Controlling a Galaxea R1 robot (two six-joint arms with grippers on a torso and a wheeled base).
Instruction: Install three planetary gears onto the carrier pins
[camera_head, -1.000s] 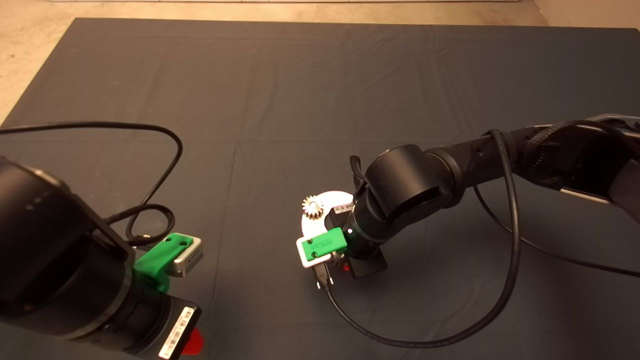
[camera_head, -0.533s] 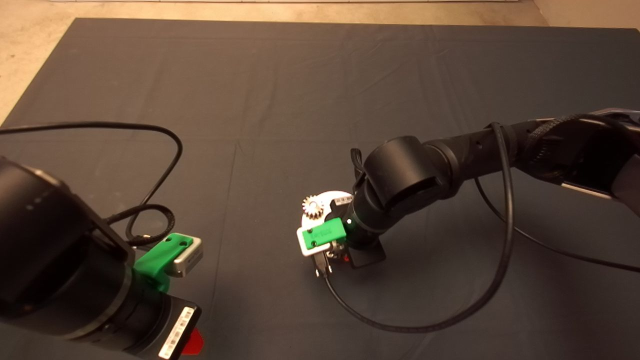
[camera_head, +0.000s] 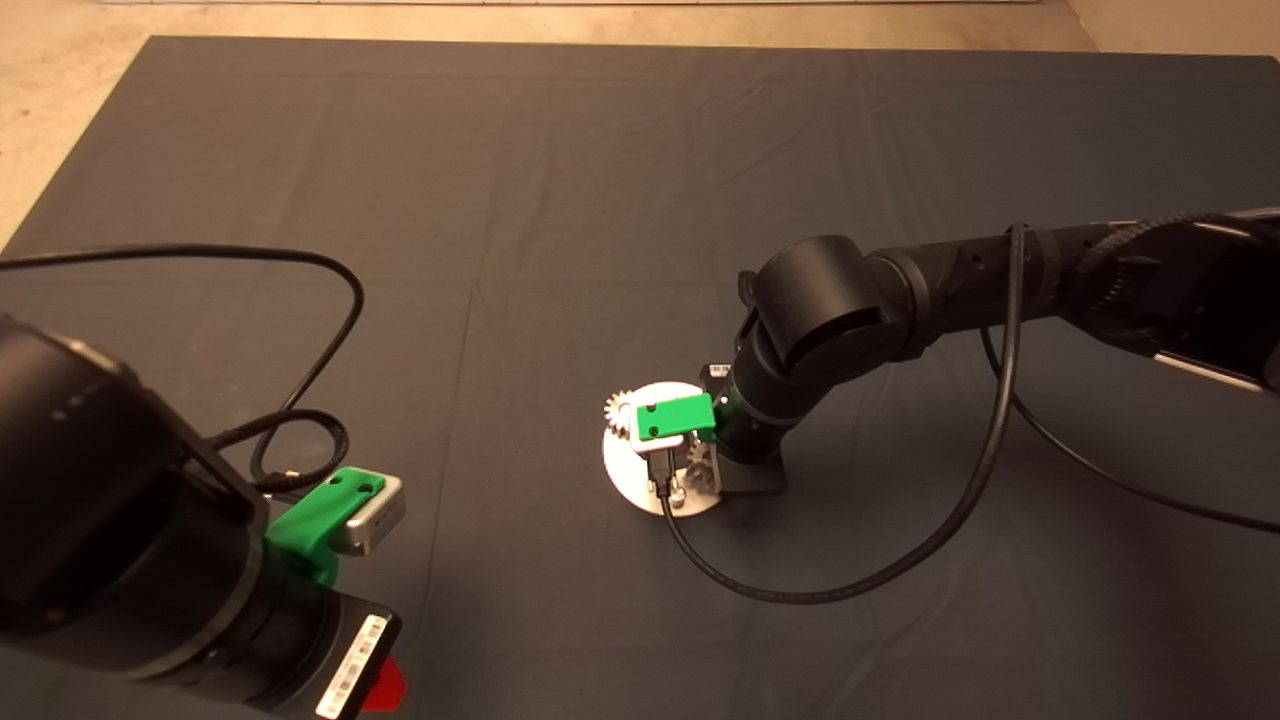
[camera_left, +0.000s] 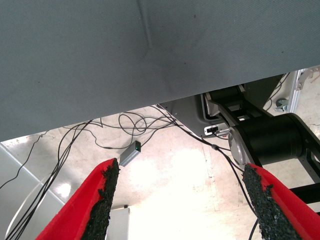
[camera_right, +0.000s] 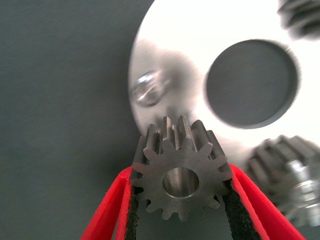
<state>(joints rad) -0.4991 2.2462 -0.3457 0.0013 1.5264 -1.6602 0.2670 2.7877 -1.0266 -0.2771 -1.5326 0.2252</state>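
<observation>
In the right wrist view my right gripper (camera_right: 181, 174) is shut on a silvery planetary gear (camera_right: 181, 180), held just above the white disc (camera_right: 200, 30). A bare carrier pin (camera_right: 149, 89) stands close beyond the held gear, beside the disc's central hole (camera_right: 251, 82). Two more gears (camera_right: 290, 172) (camera_right: 302, 17) sit on the disc. From above, the disc (camera_head: 628, 470) lies mid-mat with one gear (camera_head: 617, 408) at its far left rim. The right wrist (camera_head: 760, 420) hangs over it and hides the fingers. My left gripper (camera_left: 182, 200) is parked open at the lower left.
A black cable (camera_head: 850, 585) loops over the mat from the right wrist's green camera mount (camera_head: 675, 418). Another cable (camera_head: 330, 300) curls near the left arm (camera_head: 120, 540). Past the mat edge, the left wrist view shows floor cables and a machine base (camera_left: 270, 140).
The right arm has swung farther from the near edge and to the right, so its wrist now sits over the disc's right side. More of the white disc shows. The left arm has not moved.
</observation>
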